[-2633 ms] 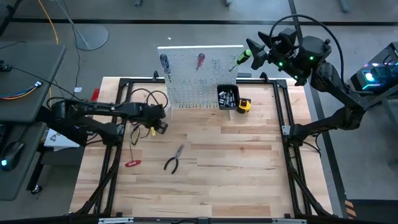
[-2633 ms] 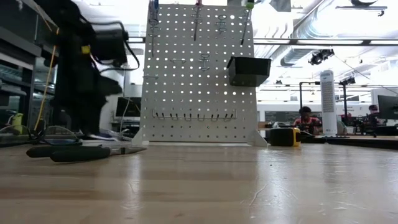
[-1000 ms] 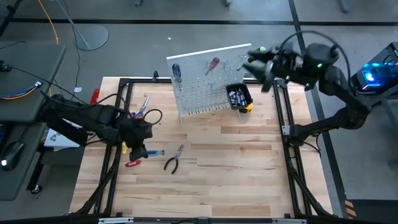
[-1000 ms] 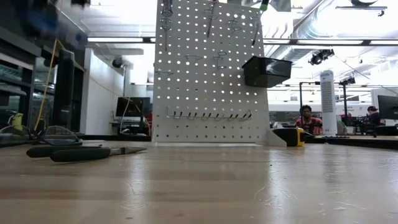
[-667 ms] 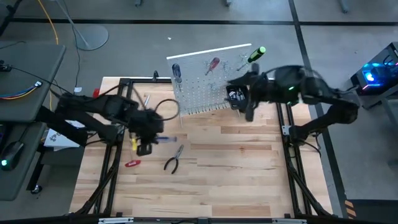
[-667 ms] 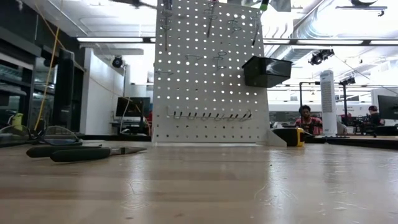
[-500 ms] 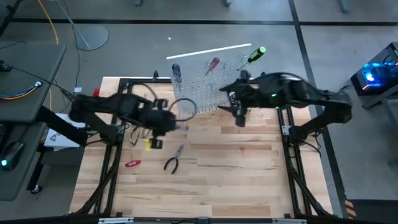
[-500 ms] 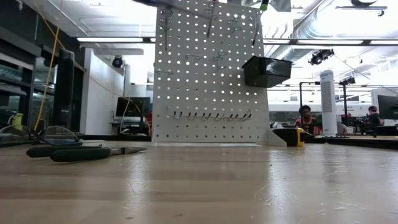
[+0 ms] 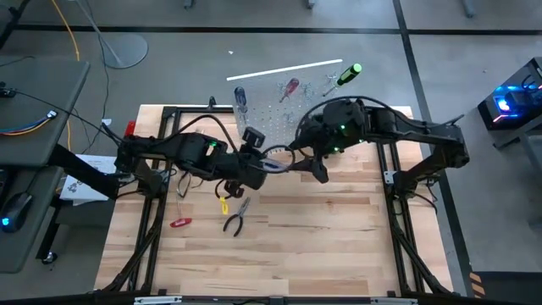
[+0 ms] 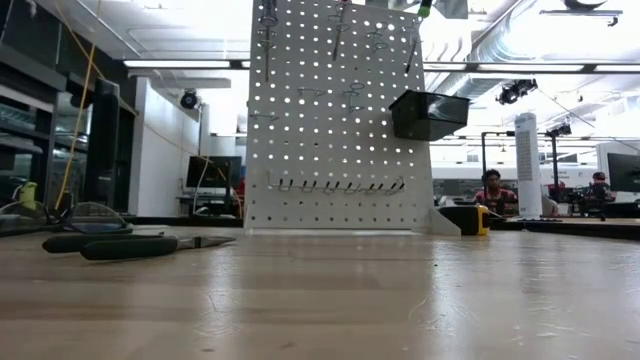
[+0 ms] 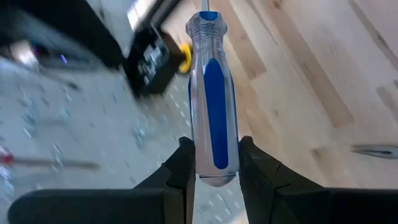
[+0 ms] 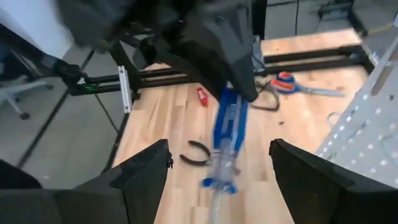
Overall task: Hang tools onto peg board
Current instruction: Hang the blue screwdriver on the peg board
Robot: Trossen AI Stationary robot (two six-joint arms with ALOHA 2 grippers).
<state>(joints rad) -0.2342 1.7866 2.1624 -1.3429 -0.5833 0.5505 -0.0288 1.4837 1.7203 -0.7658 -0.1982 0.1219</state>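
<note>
The blue screwdriver (image 11: 212,106) is pinched by the left gripper (image 11: 214,163) near the peg board (image 10: 340,120); right gripper (image 12: 217,162) is spread wide. Could get dropped if released early.

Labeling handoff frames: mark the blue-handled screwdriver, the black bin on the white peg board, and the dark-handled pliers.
Blue-handled clear screwdriver (image 11: 213,118): left wrist view, blue handle inlay.
Small black bin (image 10: 425,114): low view, front wall.
White perforated peg board (image 10: 330,150): low view, panel face.
Dark-handled pliers (image 9: 236,219): high view, near the pivot.
</note>
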